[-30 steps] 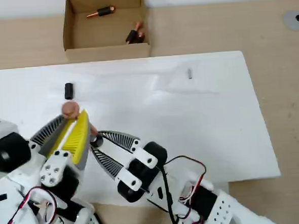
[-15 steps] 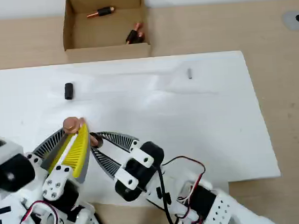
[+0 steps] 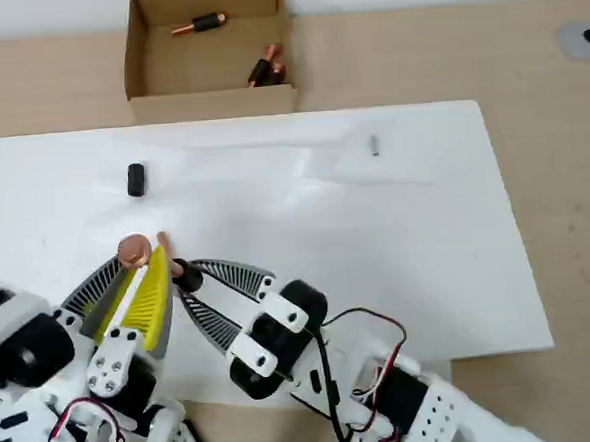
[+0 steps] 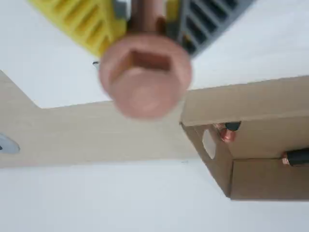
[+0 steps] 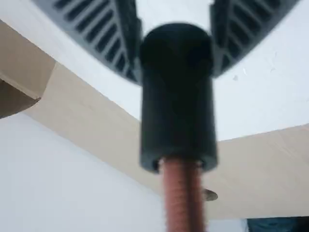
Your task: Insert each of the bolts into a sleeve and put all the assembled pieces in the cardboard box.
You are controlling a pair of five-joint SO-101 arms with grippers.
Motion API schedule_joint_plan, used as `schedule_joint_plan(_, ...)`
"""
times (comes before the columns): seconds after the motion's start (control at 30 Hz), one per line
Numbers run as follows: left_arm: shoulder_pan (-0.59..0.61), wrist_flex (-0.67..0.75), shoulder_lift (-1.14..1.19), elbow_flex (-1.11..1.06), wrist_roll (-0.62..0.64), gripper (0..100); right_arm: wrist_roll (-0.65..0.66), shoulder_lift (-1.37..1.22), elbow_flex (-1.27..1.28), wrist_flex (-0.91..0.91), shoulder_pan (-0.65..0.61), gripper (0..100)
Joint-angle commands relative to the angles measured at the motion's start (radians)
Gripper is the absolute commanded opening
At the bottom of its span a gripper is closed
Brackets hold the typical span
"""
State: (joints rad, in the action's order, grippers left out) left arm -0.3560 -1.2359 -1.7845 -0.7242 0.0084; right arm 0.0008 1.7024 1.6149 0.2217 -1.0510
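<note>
Copper round-headed bolt (image 4: 145, 72) clamped in my left gripper (image 4: 147, 17), beside a smooth black cylindrical sleeve (image 5: 177, 92), threaded copper shaft (image 5: 181, 198) poking out, pinched in my ribbed right gripper (image 5: 174, 29), both over the white sheet (image 3: 376, 236), well apart from the cardboard box (image 3: 140, 60).

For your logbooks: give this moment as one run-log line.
left claw: shut on round-headed copper bolt; right claw: shut on black cylindrical sleeve, copper thread protruding; second black sleeve: on white sheet
</note>
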Motion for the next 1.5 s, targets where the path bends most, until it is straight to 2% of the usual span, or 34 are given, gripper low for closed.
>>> schedule_joint_plan(0.0, 0.015, 0.02, 0.001, 0.0, -0.008, 1, 0.003, 0.012, -0.007, -0.026, 0.024, 0.9)
schedule_joint_plan(0.17, 0.012, 0.012, 0.007, 0.002, -0.005, 1, 0.005, 0.012, -0.007, -0.026, 0.024, 0.9)
schedule_joint_plan(0.33, -0.005, 0.002, 0.007, 0.005, 0.009, 8, 0.006, 0.012, -0.01, -0.012, 0.024, 0.9)
schedule_joint_plan(0.47, -0.058, -0.026, 0.007, 0.002, 0.02, 9, 0.008, 0.021, -0.015, 0.048, 0.025, 0.9)
schedule_joint_plan(0.73, -0.06, -0.028, 0.008, 0.006, 0.017, 11, 0.008, 0.021, -0.016, 0.052, 0.025, 0.9)
schedule_joint_plan(1.0, -0.06, -0.1, 0.013, 0.046, 0.015, 13, 0.008, 0.021, -0.016, 0.052, 0.025, 0.9)
schedule_joint_plan(1.17, -0.06, -0.161, 0.105, 0.137, 0.015, 14, 0.008, 0.021, -0.018, 0.052, 0.048, 0.9)
schedule_joint_plan(1.33, 0.034, -0.19, 0.211, 0.258, 0.014, 17, 0.008, 0.021, -0.038, 0.057, 0.101, 0.9)
schedule_joint_plan(1.47, 0.051, -0.19, 0.266, 0.318, 0.014, 18, 0.008, 0.013, -0.07, 0.057, 0.105, 0.9)
